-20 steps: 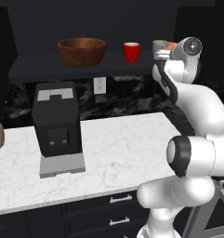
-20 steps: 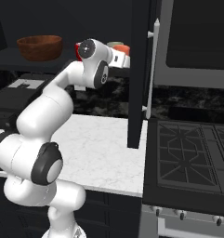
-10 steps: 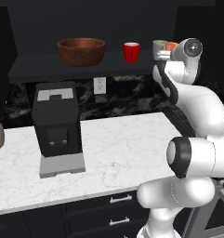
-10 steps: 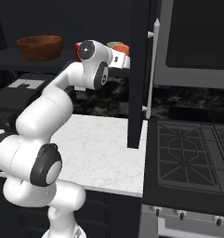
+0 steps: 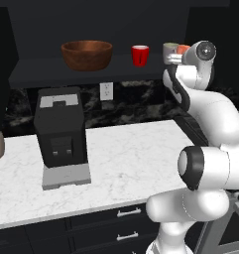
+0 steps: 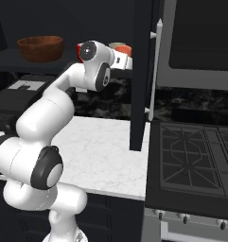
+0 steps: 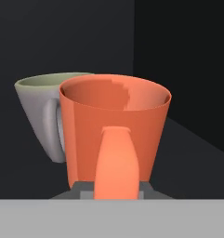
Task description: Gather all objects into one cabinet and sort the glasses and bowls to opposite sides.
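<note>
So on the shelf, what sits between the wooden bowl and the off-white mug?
The red cup stands alone between the bowl and the mug, seen in the left base view.

Open matte-black wall cabinet [image 5: 36,74] w/ dark interior & one flat shelf board. On the shelf, left side: wide round dark-brown wooden bowl [image 5: 87,54], upright. Further right, well apart from bowl: small red cup [image 5: 140,54], white inside, upright. At right end: off-white mug [image 7: 43,114] w/ handle, upright, and plain orange cup [image 7: 114,132] just beside it, nearer the hand camera, partly covering the mug; whether the two touch can't be told. Orange cup upright, rim level, mouth open upward
</note>
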You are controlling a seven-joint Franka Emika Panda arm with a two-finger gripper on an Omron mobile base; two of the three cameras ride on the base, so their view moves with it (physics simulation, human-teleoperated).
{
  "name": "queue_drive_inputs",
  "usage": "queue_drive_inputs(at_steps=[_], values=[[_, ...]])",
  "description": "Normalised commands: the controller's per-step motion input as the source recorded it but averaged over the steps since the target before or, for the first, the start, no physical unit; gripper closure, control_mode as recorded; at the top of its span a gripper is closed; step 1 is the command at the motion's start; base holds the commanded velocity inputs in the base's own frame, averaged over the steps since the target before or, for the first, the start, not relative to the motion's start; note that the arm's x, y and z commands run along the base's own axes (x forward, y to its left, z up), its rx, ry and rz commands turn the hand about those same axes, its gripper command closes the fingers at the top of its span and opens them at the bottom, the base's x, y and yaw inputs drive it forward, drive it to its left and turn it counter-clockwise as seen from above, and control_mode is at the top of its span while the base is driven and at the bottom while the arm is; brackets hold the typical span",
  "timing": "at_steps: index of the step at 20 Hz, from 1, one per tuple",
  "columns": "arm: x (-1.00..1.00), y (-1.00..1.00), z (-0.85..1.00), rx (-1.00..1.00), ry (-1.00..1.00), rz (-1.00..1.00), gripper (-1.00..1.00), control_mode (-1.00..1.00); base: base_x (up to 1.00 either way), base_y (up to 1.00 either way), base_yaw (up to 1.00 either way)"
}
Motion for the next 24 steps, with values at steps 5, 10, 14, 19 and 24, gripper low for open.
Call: queue_drive_inputs(at_steps=[5, 10, 14, 19, 24], values=[[0.0, 0.0, 0.0, 0.0, 0.0, 0.0, -1.0, -1.0, 0.0, 0.0, 0.0], [0.0, 0.0, 0.0, 0.0, 0.0, 0.0, -1.0, -1.0, 0.0, 0.0, 0.0], [0.0, 0.0, 0.0, 0.0, 0.0, 0.0, -1.0, -1.0, 0.0, 0.0, 0.0], [0.0, 0.0, 0.0, 0.0, 0.0, 0.0, -1.0, -1.0, 0.0, 0.0, 0.0], [-0.18, 0.0, 0.0, 0.0, 0.0, 0.0, -1.0, -1.0, 0.0, 0.0, 0.0]])
